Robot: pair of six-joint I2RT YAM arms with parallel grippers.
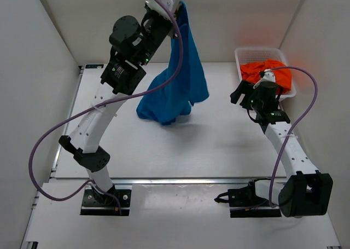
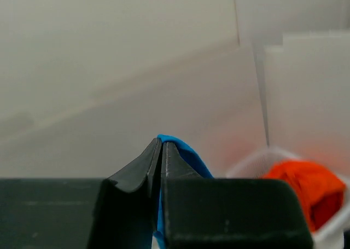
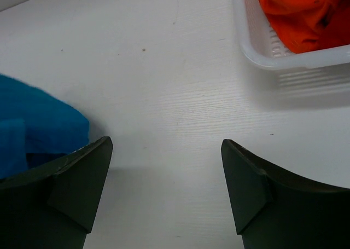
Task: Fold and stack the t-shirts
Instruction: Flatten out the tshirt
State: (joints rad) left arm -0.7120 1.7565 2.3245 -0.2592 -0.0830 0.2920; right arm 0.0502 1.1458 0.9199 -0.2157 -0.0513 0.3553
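Observation:
My left gripper is raised high at the back and shut on the bright blue t-shirt, which hangs down with its lower end bunched on the table. The pinched blue cloth shows between the left fingertips. The orange t-shirt lies crumpled in the white basket at the back right; it also shows in the left wrist view and the right wrist view. My right gripper is open and empty above the bare table, left of the basket. Blue cloth lies at its left. No red shirt shows.
White walls stand on the left, back and right of the white table. The basket sits in the back right corner. The arm bases and a metal rail run along the near edge.

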